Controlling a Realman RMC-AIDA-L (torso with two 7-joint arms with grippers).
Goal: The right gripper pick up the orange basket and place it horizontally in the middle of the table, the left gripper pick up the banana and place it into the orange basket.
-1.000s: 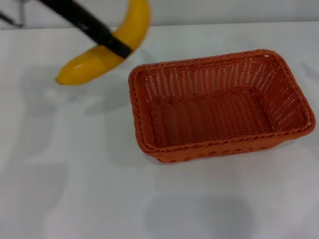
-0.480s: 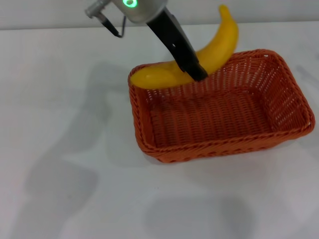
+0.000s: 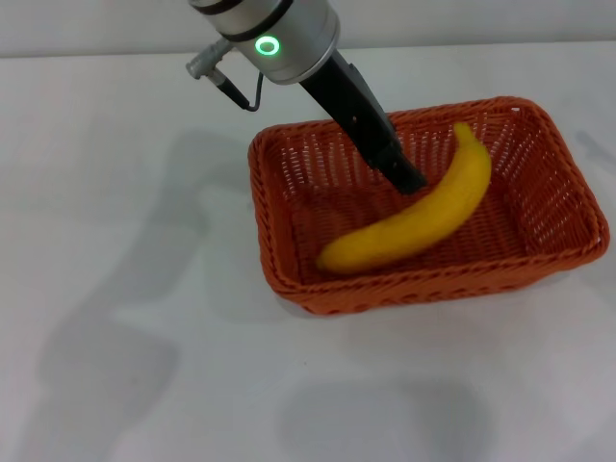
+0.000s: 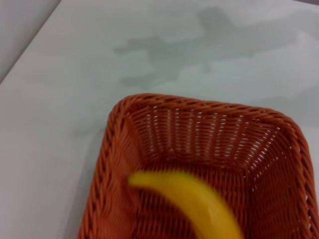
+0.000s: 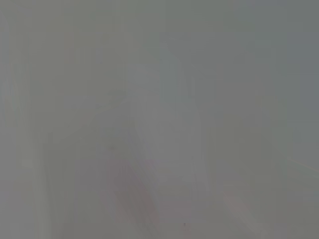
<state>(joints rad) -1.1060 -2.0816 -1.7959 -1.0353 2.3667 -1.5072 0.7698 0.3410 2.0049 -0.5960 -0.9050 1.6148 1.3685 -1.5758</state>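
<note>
The orange basket (image 3: pixel 262 207) lies lengthways on the white table (image 3: pixel 135 346), right of centre. Inside it the yellow banana (image 3: pixel 423 219) is falling slanted towards the floor, stem end towards the far right corner. My left gripper (image 3: pixel 410 184) reaches over the basket from the far left; its black fingertip ends at the banana's upper edge and no longer crosses it. In the left wrist view the banana (image 4: pixel 199 201) shows blurred over the basket (image 4: pixel 199 105) floor. The right gripper is out of view.
The silver-grey left arm with a green ring light (image 3: pixel 267 44) hangs over the basket's far left corner. The right wrist view shows only a grey blank surface.
The left gripper carried the banana from the far left to over the basket. The banana has come out of the fingers and is now falling to the basket floor.
</note>
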